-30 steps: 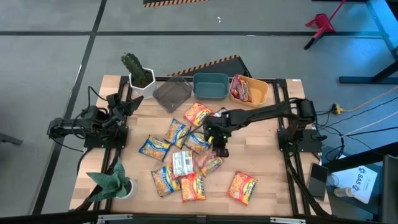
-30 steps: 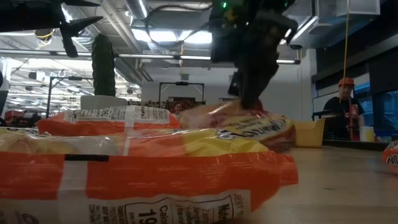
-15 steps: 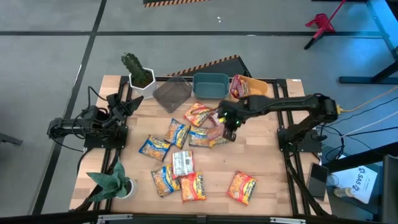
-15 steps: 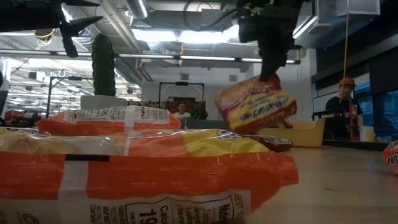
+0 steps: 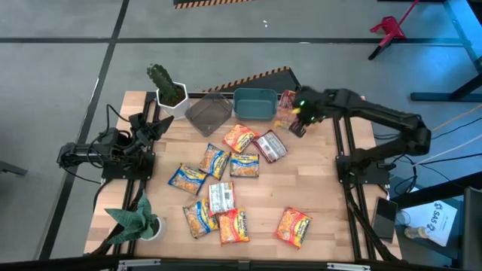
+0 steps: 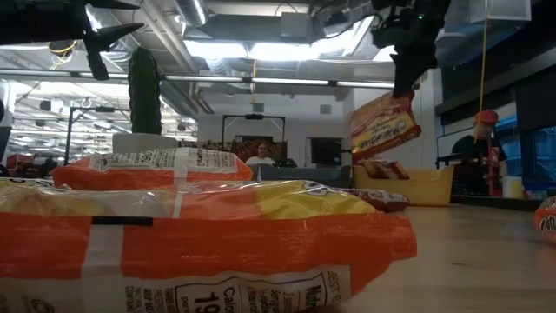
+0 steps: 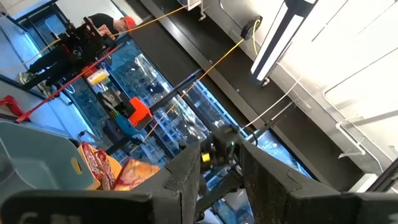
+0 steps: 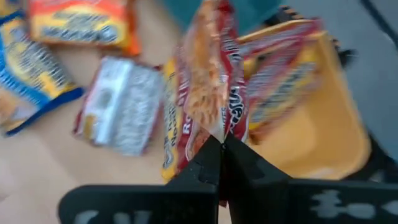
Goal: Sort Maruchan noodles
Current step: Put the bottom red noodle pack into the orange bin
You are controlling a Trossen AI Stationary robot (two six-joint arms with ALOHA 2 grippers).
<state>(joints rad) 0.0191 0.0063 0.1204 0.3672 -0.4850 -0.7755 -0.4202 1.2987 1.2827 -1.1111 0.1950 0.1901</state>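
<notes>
Red packet [image 6: 383, 127] in rt end effector [image 5: 297, 123] above yellow bin [image 5: 325, 113].

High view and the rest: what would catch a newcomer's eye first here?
The right gripper, shut on a red packet, dangles it in the air beside the yellow bin at the table's far right corner. Other noodle packets lie scattered across the middle of the wooden table. The left gripper waits at the left edge.
</notes>
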